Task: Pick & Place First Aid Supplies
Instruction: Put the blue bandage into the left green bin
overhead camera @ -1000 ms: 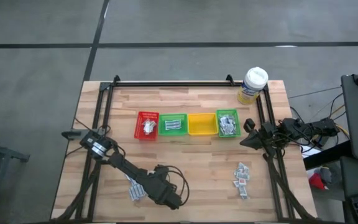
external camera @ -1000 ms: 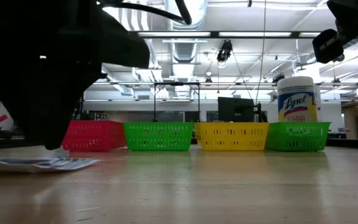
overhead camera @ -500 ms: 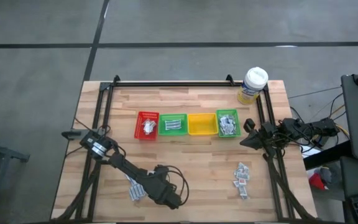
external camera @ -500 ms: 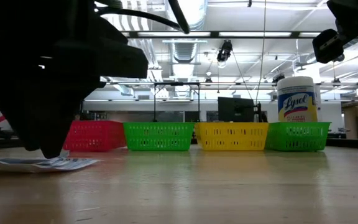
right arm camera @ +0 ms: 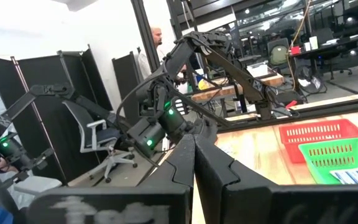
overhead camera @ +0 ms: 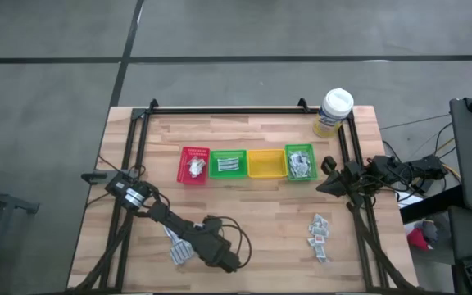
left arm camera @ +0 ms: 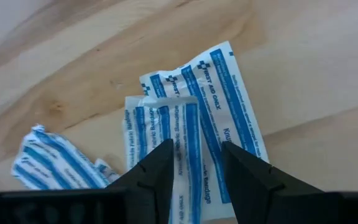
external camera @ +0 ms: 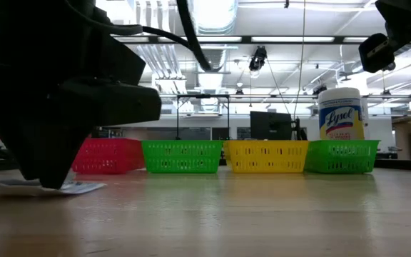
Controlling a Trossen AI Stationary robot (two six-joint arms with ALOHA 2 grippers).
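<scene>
Three bins [overhead camera: 245, 163] at 12 o'clock already hold sachets. Two piles wait: 4 o'clock [overhead camera: 319, 236] and 7 o'clock [overhead camera: 179, 248], where the left gripper [left arm camera: 194, 165] straddles a bandage sachet [left arm camera: 166, 149], open, not yet gripping. The right gripper [right arm camera: 194, 163], at 3 o'clock, is closed and empty.

Four bins [overhead camera: 247, 163], one tub [overhead camera: 333, 112]

Both arms dark, near-black, jointed links. Left arm [overhead camera: 166, 220]: white label patch by its base, black cable looped over the wrist. Left tool [left arm camera: 194, 163]: two matte black wedge fingers. Right arm [overhead camera: 375, 174]: black, cable bundle trailing off. Right tool [right arm camera: 194, 149]: black tapered fingers.
</scene>
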